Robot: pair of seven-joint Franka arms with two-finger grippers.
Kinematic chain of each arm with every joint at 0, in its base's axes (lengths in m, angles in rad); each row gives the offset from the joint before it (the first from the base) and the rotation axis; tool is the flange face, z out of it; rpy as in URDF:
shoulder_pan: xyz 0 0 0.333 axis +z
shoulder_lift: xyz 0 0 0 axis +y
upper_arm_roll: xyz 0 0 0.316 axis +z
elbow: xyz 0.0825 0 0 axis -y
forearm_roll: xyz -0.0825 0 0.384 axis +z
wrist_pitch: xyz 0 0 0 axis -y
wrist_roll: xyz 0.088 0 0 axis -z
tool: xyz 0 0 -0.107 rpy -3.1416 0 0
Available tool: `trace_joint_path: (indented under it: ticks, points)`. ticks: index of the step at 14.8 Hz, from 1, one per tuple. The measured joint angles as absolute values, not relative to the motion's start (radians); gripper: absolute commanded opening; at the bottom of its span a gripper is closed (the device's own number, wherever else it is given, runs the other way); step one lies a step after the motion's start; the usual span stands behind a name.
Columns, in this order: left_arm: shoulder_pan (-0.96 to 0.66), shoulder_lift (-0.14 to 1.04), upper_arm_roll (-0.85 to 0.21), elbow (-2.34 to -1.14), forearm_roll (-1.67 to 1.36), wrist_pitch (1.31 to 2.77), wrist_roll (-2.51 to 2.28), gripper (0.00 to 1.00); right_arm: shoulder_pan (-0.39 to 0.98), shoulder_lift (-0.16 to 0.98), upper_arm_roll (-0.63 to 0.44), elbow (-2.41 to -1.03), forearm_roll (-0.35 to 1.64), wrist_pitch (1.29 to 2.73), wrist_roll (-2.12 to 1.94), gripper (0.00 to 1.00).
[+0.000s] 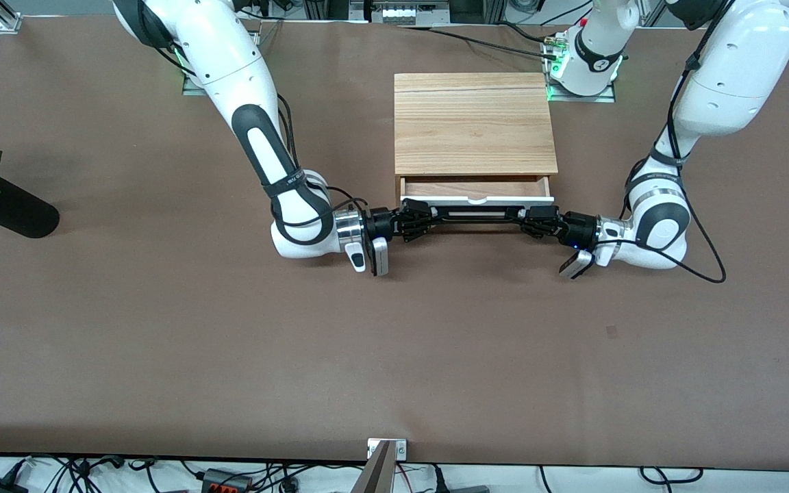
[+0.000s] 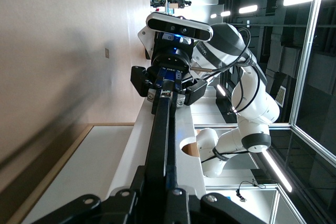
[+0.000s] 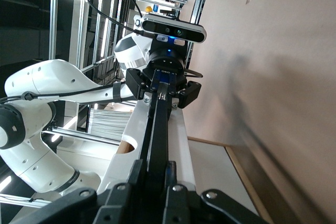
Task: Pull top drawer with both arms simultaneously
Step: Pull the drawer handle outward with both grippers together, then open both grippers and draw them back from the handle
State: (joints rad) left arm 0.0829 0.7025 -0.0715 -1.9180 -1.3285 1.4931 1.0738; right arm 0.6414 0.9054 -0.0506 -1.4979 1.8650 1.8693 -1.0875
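Note:
The top drawer (image 1: 477, 200) stands pulled a short way out of the cabinet, its brown inside (image 1: 473, 187) showing above the white front panel. My right gripper (image 1: 418, 220) is shut on one end of the long black bar handle (image 1: 477, 214). My left gripper (image 1: 535, 222) is shut on the other end. In the left wrist view my left gripper (image 2: 164, 195) clamps the handle (image 2: 160, 140), with the right gripper (image 2: 168, 85) at the bar's other end. In the right wrist view my right gripper (image 3: 157, 184) clamps the handle (image 3: 157, 135), and the left gripper (image 3: 163, 85) holds the other end.
The light wood-grain cabinet box (image 1: 474, 123) sits near the robots' bases. A black vase (image 1: 11, 211) with a red flower lies toward the right arm's end of the table. A metal bracket (image 1: 386, 450) sits at the table edge nearest the front camera.

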Motion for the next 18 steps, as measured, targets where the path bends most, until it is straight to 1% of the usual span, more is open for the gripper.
trace_joint_path:
  ticks: [5,6,7,8,9,10,11,12,14,18]
  points:
    - [0.082,0.760,-0.083,-1.822,-1.360,1.492,1.038,0.01,0.617,0.934,-0.053,-1.442,1.865,1.876,-1.072,0.13]
    - [0.082,0.765,-0.084,-1.813,-1.360,1.491,1.034,0.05,0.615,0.936,-0.053,-1.438,1.865,1.877,-1.071,0.23]
    - [0.082,0.768,-0.084,-1.809,-1.360,1.489,1.032,0.11,0.615,0.937,-0.053,-1.437,1.865,1.878,-1.070,0.39]
    - [0.082,0.771,-0.083,-1.806,-1.360,1.490,1.028,0.31,0.615,0.937,-0.053,-1.436,1.865,1.882,-1.077,0.60]
    - [0.082,0.774,-0.083,-1.802,-1.360,1.490,1.025,0.74,0.615,0.938,-0.053,-1.434,1.866,1.884,-1.080,0.71]
    - [0.082,0.778,-0.082,-1.796,-1.360,1.497,1.024,1.00,0.614,0.938,-0.054,-1.433,1.866,1.885,-1.080,0.78]
    - [0.083,0.782,-0.081,-1.790,-1.360,1.502,1.024,1.00,0.611,0.938,-0.054,-1.432,1.866,1.883,-1.069,0.89]
    - [0.085,0.785,-0.079,-1.786,-1.360,1.503,1.024,1.00,0.607,0.938,-0.054,-1.430,1.866,1.879,-1.039,0.93]
    - [0.088,0.786,-0.078,-1.785,-1.360,1.504,1.024,1.00,0.601,0.938,-0.055,-1.424,1.866,1.874,-0.964,0.95]
    - [0.091,0.786,-0.078,-1.781,-1.360,1.504,1.015,1.00,0.591,0.938,-0.055,-1.422,1.866,1.873,-0.904,0.95]
